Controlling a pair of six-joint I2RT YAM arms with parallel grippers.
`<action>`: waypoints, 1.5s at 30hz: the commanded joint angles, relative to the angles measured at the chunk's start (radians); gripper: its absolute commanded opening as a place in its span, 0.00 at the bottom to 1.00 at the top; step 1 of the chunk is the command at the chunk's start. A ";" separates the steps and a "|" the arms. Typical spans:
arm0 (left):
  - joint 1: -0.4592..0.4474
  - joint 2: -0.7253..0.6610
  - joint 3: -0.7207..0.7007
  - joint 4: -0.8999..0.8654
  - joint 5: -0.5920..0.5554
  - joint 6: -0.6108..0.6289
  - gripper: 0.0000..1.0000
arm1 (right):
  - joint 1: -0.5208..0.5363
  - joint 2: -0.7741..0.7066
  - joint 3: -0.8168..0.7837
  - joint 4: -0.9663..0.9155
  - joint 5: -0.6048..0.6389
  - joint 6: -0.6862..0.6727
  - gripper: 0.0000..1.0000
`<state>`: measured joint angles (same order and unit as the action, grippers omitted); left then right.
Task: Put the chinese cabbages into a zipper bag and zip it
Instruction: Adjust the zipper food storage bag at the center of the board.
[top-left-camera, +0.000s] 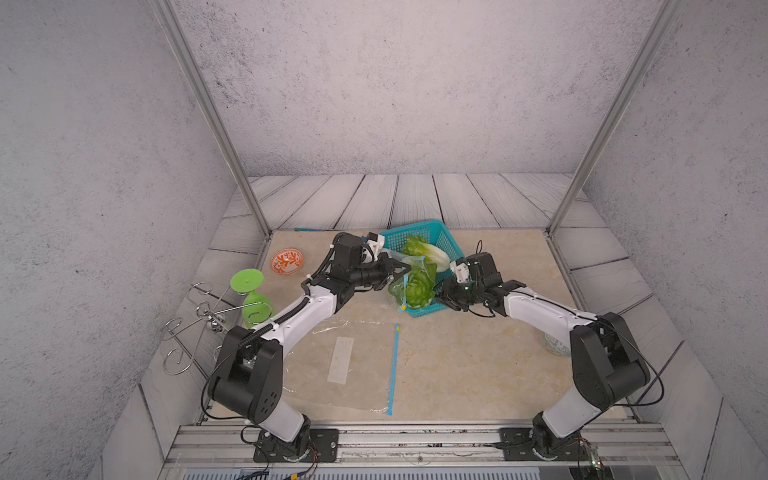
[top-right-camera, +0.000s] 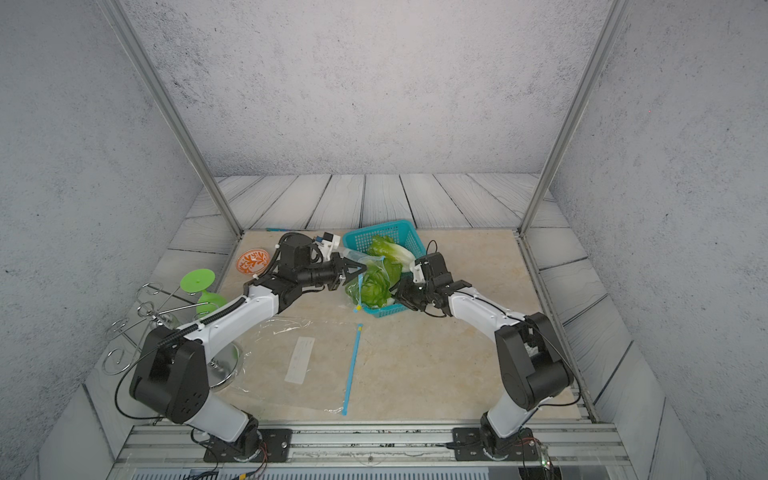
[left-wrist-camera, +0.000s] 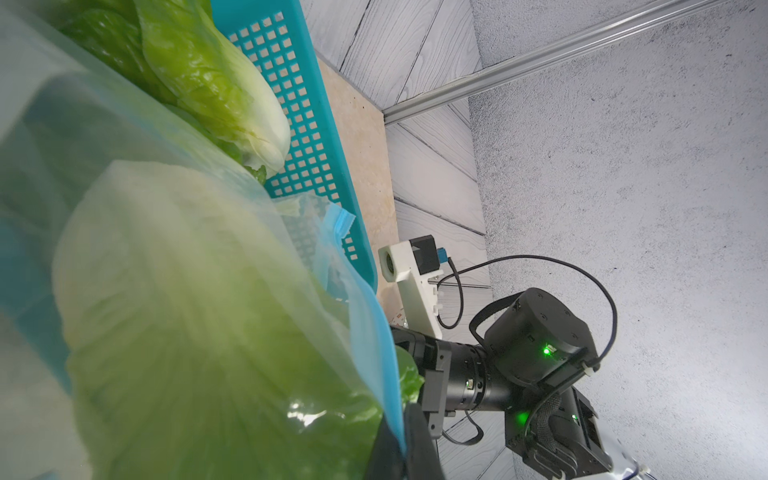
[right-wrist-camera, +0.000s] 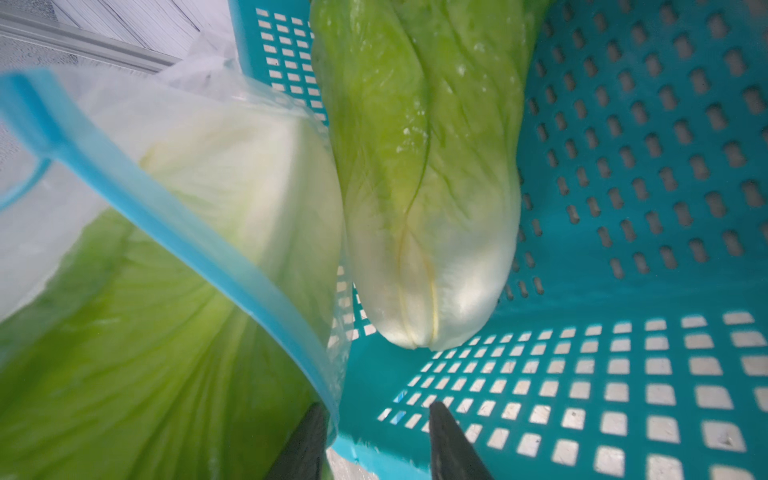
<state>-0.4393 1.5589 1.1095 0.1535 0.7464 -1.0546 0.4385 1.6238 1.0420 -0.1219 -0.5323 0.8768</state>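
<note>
Fingers (right-wrist-camera: 451, 453) black, tapered; cabbage (right-wrist-camera: 428, 187) crinkled, oblong

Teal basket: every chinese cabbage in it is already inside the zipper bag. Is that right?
Not every one. A loose chinese cabbage lies bare on the floor of the teal basket, beside the zipper bag and outside its blue rim. The bagged cabbage is inside. The right wrist view shows this.

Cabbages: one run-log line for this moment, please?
left tool shut on clear blue-zipped plastic bag; right tool open; green-white cabbage bagged; loose cabbage in teal plastic basket
</note>
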 joint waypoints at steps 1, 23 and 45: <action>0.008 -0.007 -0.010 0.005 0.016 -0.026 0.00 | 0.006 -0.044 0.004 -0.009 0.011 -0.029 0.42; 0.002 0.026 0.004 -0.008 0.011 -0.014 0.00 | 0.054 0.082 0.038 0.133 0.046 -0.044 0.40; -0.046 -0.120 0.151 -0.311 0.062 0.147 0.00 | 0.181 0.053 0.249 0.118 0.047 -0.103 0.34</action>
<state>-0.4667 1.5066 1.2457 -0.1150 0.7490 -0.9035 0.6037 1.7237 1.2243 0.0875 -0.4950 0.7700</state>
